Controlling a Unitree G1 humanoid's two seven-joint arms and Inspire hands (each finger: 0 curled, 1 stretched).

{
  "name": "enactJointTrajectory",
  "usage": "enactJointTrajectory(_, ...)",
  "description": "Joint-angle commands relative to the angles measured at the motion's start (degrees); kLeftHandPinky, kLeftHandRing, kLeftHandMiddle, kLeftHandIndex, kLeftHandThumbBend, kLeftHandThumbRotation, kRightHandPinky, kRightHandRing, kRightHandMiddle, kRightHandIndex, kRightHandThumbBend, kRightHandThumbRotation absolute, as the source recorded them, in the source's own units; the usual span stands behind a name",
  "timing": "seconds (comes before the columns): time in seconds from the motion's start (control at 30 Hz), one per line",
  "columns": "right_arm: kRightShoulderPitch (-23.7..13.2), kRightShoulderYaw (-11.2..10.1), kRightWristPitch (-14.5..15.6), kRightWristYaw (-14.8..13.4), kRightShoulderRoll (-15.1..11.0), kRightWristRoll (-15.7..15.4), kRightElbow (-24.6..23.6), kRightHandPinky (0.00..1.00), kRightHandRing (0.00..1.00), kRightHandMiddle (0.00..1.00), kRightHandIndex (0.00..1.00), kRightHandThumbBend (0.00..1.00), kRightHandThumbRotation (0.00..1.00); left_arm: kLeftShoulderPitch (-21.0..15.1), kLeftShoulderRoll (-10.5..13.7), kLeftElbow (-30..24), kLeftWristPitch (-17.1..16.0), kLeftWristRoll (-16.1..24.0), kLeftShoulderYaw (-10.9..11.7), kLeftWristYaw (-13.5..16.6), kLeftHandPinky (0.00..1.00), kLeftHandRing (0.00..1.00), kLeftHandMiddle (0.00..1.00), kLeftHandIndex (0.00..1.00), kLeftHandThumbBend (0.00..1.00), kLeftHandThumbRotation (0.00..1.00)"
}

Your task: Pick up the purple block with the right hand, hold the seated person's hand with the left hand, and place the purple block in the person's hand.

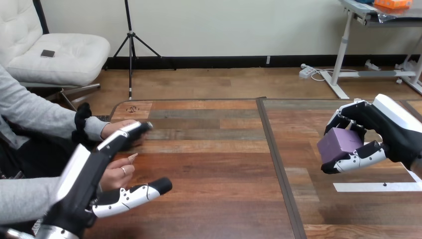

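Clearly the first step is done: the right hand (389,130) has its fingers (344,115) curled over the top of the purple block (340,142) and its thumb pressed in from below, so the block is clamped between them and carried clear of the worktop (214,164) at the view's right. The block sits tilted in that grip, with one face turned toward the camera. Holding it from above and below leaves its far side free, which should make it easier to set into an open palm.

Across the worktop, well apart from the block, the left hand (75,172) reaches toward the seated person with its fingers (122,137) straight and its thumb spread wide below them, closed on nothing. The person's lower hand (119,173) lies in the gap between those fingers and the thumb, loosely curled; I cannot tell whether the two touch, and nothing is wrapped round it. The person's upper hand (114,128) rests on the worktop's edge just behind the robot's fingertips.

By my reading, the wide spread is there to take the person's hand in, so the hold is the step in progress. The handover cannot start until that hand is steadied and turned palm up, and the block has the whole width of the worktop to cross
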Motion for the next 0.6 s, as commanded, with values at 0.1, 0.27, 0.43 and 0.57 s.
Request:
enactJointTrajectory(0.1, -3.3, -2.7, -0.5, -0.5, 1.2, 1.1, -0.3, 0.32, 0.35, 0.41, 0.43, 0.85, 0.0, -2.9, 3.3, -5.6, 0.7, 4.6, 1.6, 2.9, 0.97, 0.96, 0.95, 0.91, 1.0, 0.46)
enactJointTrajectory(0.27, -3.5, -2.5, -0.3, -0.2, 1.1, 0.9, 0.0, 0.34, 0.37, 0.41, 0.43, 0.86, 0.0, -3.7, 5.0, -5.0, -0.3, 7.0, 2.1, 4.4, 0.97, 0.94, 0.94, 0.91, 1.0, 0.43)
enactJointTrajectory(0.43, -3.5, -2.4, 0.6, -0.1, 1.1, 0.7, -0.6, 0.33, 0.36, 0.41, 0.43, 0.86, 0.0, -4.9, 7.1, -4.3, -0.5, 9.2, 2.6, 5.5, 0.9, 0.92, 0.92, 0.91, 1.0, 0.43)
enactJointTrajectory(0.57, -3.6, -2.4, 0.8, 0.0, 1.3, 0.9, -0.3, 0.32, 0.35, 0.41, 0.43, 0.86, 0.0, -5.6, 8.3, -4.3, -0.3, 11.9, 3.1, 7.3, 0.84, 0.9, 0.91, 0.91, 1.0, 0.45)
